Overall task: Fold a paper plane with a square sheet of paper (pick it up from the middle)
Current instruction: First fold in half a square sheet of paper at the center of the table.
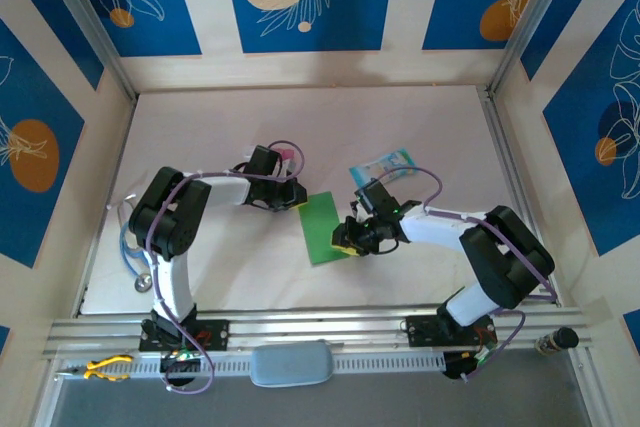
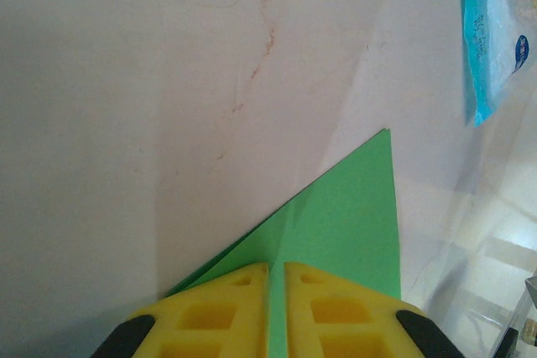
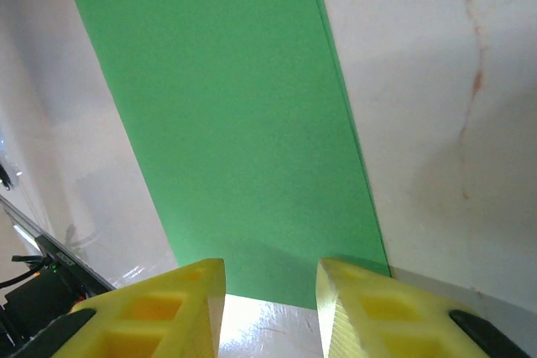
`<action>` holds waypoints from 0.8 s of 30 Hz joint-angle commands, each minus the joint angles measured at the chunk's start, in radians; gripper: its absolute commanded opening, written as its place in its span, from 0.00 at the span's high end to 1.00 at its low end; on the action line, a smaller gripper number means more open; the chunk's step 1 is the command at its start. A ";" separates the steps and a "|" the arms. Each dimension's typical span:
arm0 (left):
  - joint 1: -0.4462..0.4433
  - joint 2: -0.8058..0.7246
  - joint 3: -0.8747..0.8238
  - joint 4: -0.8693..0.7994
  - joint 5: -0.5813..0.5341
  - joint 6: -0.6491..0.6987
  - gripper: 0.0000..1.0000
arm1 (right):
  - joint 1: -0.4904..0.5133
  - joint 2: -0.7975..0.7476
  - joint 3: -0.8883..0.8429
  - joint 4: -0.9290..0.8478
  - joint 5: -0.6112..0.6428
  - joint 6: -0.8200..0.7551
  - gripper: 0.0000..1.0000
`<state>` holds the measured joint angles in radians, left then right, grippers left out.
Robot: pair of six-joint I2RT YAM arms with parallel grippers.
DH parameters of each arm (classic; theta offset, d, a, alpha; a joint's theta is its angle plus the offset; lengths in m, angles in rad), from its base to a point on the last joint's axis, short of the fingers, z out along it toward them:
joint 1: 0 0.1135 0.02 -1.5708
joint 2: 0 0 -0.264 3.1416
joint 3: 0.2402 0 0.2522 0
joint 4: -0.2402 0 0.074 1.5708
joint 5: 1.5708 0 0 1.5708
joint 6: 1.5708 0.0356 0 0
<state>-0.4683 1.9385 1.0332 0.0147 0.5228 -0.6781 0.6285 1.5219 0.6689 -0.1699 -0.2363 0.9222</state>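
Your green sheet of paper (image 1: 322, 229) lies near the middle of the white table (image 1: 420, 117), between the two arms. It is folded down to a narrow rectangle, its long sides running away from the bases.

Your left gripper (image 1: 293, 197) sits at the sheet's far left corner. In the left wrist view its yellow fingers (image 2: 210, 316) are pressed almost together, with a thin strip of the green paper (image 2: 344, 215) showing through the slit between them. It is not gripping the sheet at that corner, and the paper spreads forward from the fingertips to a sharp point.

Your right gripper (image 1: 348, 239) is at the sheet's near right edge. In the right wrist view its fingers (image 3: 369, 308) stand partly apart, with bare glossy table in the gap. The paper's near edge (image 3: 226, 123) ends right at the fingertips, and nothing is gripped.

A pale blue printed packet (image 1: 385, 163) lies just beyond the right gripper, apart from the sheet.
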 commanded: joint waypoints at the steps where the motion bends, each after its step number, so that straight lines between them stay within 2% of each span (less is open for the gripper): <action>1: 0.005 0.028 -0.009 -0.067 -0.024 0.013 0.85 | -0.008 -0.018 0.023 -0.022 -0.023 -0.013 0.66; 6: 0.005 0.027 -0.008 -0.069 -0.024 0.015 0.85 | -0.010 -0.061 0.026 -0.170 0.091 -0.011 0.66; 8: 0.006 0.026 -0.007 -0.070 -0.021 0.016 0.85 | -0.012 -0.072 0.019 -0.201 0.098 -0.012 0.65; 18: 0.006 0.024 -0.007 -0.070 -0.018 0.013 0.85 | 0.000 -0.038 -0.015 -0.110 0.022 0.018 0.65; 24: 0.006 0.022 -0.006 -0.074 -0.016 0.013 0.85 | 0.001 0.004 -0.007 -0.094 0.025 0.034 0.66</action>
<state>-0.4683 1.9385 1.0344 0.0135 0.5228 -0.6781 0.6228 1.5055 0.6674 -0.2726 -0.1871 0.9375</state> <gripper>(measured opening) 0.146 0.344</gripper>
